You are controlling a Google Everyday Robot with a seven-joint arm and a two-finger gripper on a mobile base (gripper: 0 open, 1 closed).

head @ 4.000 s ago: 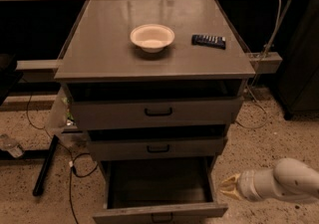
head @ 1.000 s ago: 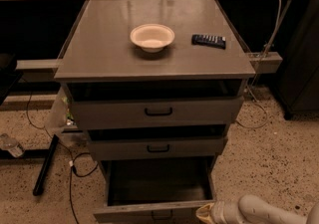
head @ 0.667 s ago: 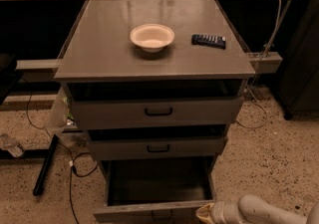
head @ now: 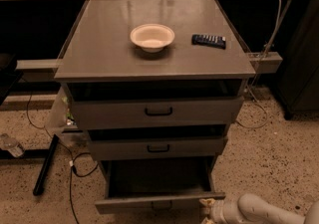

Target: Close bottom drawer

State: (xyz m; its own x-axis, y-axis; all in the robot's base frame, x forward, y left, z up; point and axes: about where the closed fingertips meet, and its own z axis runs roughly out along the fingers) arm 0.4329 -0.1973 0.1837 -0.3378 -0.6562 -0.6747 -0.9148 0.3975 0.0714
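The grey table [head: 99, 54] fills the middle of the scene, with 3 drawers in its near face. The bottom drawer [head: 139, 202] is pulled far out toward the near side, its dark inside open to view and its front panel low at the near edge. The top drawer [head: 99, 113] and middle drawer [head: 199, 147] above it sit much further in. My arm [head: 259, 210] reaches in from the near right. My claw [head: 206, 209] is at the right end of the bottom drawer's front panel, touching it or just beside it. The claw is wide open.

I judge the step in hand to be the push. Pressing at 1 corner could skew the drawer on its runners. So I would shift left toward the panel's middle, set the claw flat against it, and push straight toward the far side, level and slow, until the panel meets the frame. The bowl [head: 152, 36] and remote [head: 209, 41] on the table are well apart from this work.
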